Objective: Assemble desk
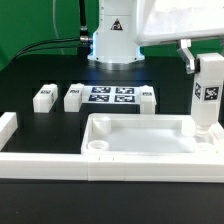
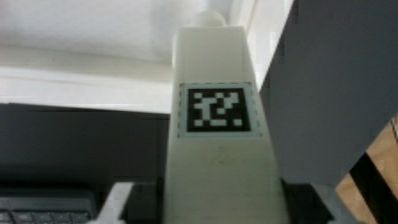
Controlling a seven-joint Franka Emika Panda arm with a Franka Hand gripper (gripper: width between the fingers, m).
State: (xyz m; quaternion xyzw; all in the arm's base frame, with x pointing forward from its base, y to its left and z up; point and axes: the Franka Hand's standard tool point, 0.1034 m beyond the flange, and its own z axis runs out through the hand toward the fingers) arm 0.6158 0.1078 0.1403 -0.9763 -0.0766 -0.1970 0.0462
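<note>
The desk top (image 1: 140,148), a white rimmed tray with round corner sockets, lies near the front of the black table. A white square leg (image 1: 208,95) with a black-and-white tag stands upright, its lower end at the tray's near corner on the exterior view's right. My gripper (image 1: 200,58) is shut on the leg's upper part. In the wrist view the tagged leg (image 2: 217,130) runs away from the camera between my fingers (image 2: 139,203), and the gripper (image 2: 217,208) clasps it on both sides. Whether the leg's tip sits inside the socket is hidden.
Two loose white legs (image 1: 43,97) (image 1: 73,97) lie behind the tray, next to the marker board (image 1: 112,95); a third (image 1: 148,97) lies at the board's other end. A low white border wall (image 1: 8,130) runs along the exterior view's left and the front. The robot's base (image 1: 115,40) stands at the back.
</note>
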